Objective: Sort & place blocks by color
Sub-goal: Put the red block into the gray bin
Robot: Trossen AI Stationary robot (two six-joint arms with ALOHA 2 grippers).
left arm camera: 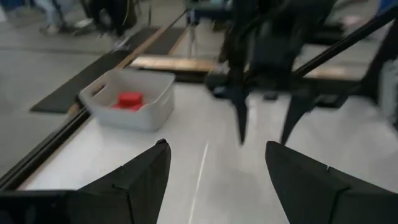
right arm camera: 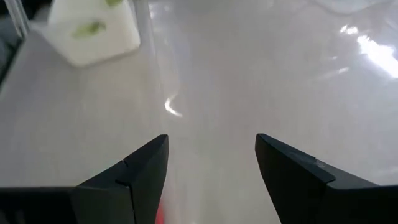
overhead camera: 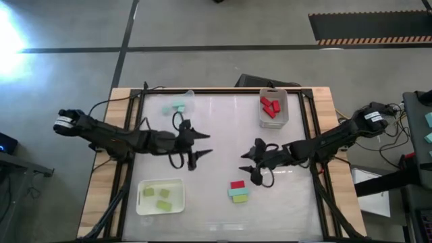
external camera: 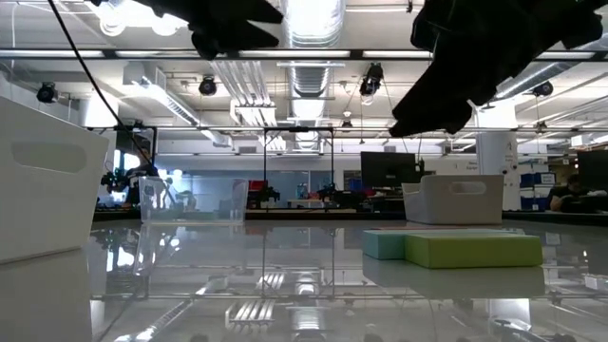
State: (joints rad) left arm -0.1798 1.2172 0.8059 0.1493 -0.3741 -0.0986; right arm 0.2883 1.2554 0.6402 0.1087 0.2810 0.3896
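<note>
Three loose blocks lie flat together near the table's near edge: red, light teal and yellow-green. In the low view I see the teal one and the yellow-green one. My right gripper is open, above and just beyond them; a sliver of the red block shows by its finger. My left gripper is open over mid-table, left of the right one. Both are empty. Other blocks lie in trays.
A white tray at the far right holds red blocks. A clear tray at the far left holds teal blocks. A white tray at the near left holds yellow-green blocks. Bare tabletop lies between the trays.
</note>
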